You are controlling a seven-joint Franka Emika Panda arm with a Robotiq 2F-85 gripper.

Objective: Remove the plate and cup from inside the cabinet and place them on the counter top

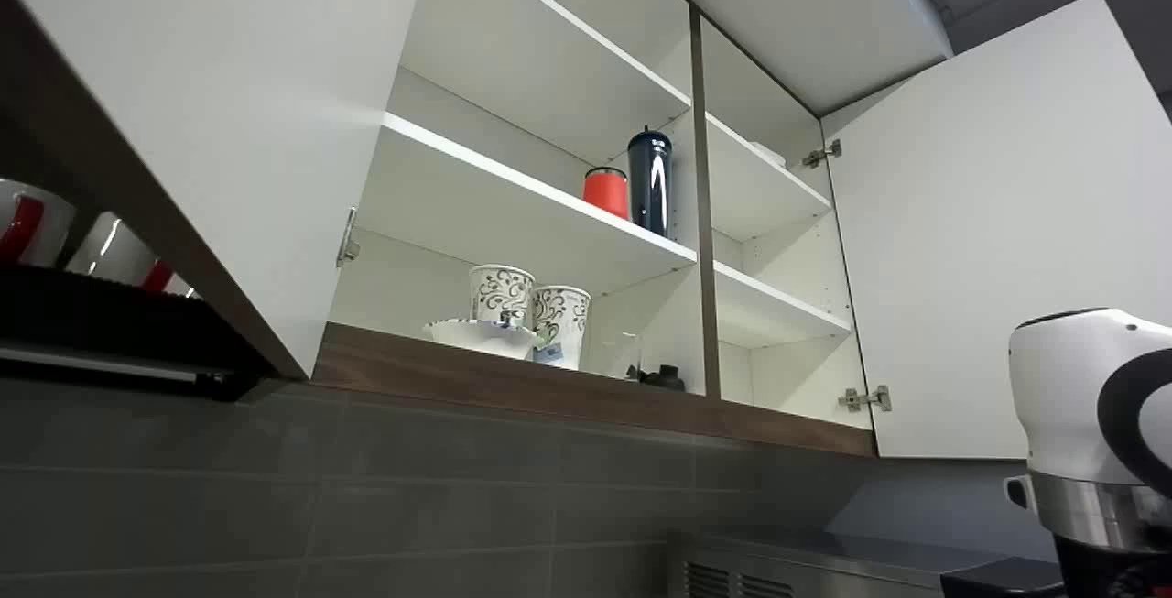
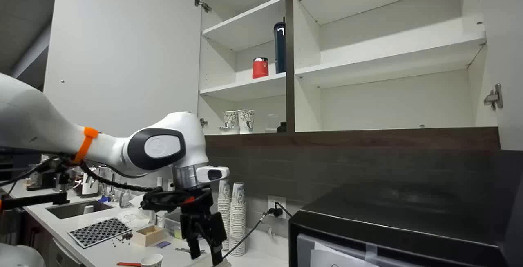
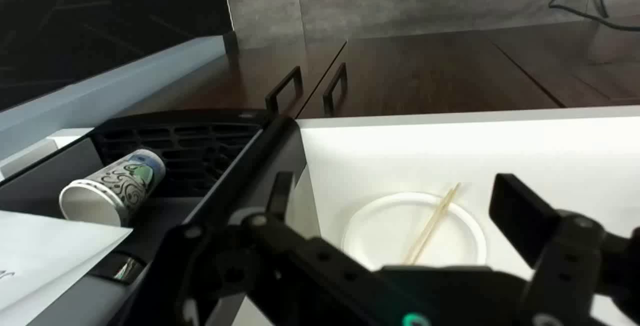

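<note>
In an exterior view, below and left of the cabinet point(image 2: 351, 139), the counter top point(image 2: 104, 254) carried a tan box point(image 2: 152, 239); a blind set-down could have ended on it. The open door point(image 2: 122, 54) hung off the cabinet's left side, the arm point(image 2: 163, 144) in front of it; lifting carelessly could have clipped it. Under the cabinet's bottom edge we had the gripper point(image 2: 206, 254), jaws well apart, nothing between them. Raised straight up, it could have caught that edge. Cup stacks point(image 2: 237, 222) also stood below the cabinet; a sideways sweep would likely have toppled them. Low inside the cabinet sat the plate point(image 2: 229, 130), the left cup point(image 2: 230, 118) showing above it (in it or behind it, we couldn't tell). If in it, tugging the plate would probably have tipped that cup out. The right cup point(image 2: 246, 121) stood close beside, so one wide-set jaw could have knocked it over. We guessed thin walls on both; too hard a squeeze would have crushed them.
</note>
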